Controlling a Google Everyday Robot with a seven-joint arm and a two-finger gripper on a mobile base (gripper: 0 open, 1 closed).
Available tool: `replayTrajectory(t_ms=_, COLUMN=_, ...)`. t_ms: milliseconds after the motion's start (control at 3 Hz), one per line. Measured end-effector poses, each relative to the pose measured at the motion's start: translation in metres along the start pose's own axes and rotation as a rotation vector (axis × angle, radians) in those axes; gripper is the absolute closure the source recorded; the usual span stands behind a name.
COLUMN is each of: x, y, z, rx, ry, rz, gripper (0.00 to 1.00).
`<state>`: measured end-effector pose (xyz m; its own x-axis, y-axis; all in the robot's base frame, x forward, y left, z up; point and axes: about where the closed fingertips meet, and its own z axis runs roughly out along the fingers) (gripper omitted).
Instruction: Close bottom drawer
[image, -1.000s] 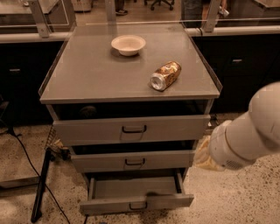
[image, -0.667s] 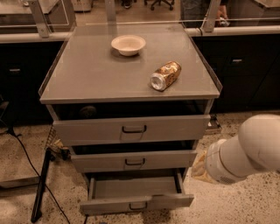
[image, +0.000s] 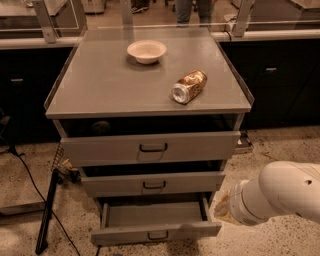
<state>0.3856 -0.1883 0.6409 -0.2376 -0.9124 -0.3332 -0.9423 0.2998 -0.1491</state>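
Observation:
The bottom drawer (image: 155, 231) is the lowest of three grey drawers in the metal cabinet (image: 100, 95). It stands pulled out, and its inside (image: 152, 213) looks empty. A small dark loop handle (image: 158, 234) sits at the centre of its front. My gripper (image: 222, 206) is at the end of the white arm (image: 280, 195) at lower right. It is just to the right of the drawer's right side and near its front corner. I cannot tell whether it touches the drawer.
The middle drawer (image: 152, 184) and top drawer (image: 150, 147) show dark gaps above their fronts. A white bowl (image: 146, 51) and a can lying on its side (image: 189, 86) rest on the cabinet top. A dark pole and cable (image: 47, 210) lie on the floor at left.
My arm has moved down, from beside the middle drawer to beside the bottom drawer. The drawers, bowl and can have not moved.

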Motion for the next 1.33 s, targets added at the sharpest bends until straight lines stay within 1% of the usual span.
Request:
replayTrajectory(t_ms=333, x=0.018, y=0.009, z=0.038, rx=-0.042, ry=0.012, rz=0.026, gripper=1.0)
replayTrajectory(t_ms=667, x=0.057, y=0.029, z=0.108, rx=-0.099, ry=0.016, rz=0.08, gripper=1.0)
replayTrajectory(t_ms=1000, x=0.082, y=0.055, z=0.178, rx=-0.157, ry=-0.014, rz=0.127, gripper=1.0)
replayTrajectory(t_ms=1333, x=0.082, y=0.055, z=0.178, rx=-0.157, ry=-0.014, rz=0.127, gripper=1.0)
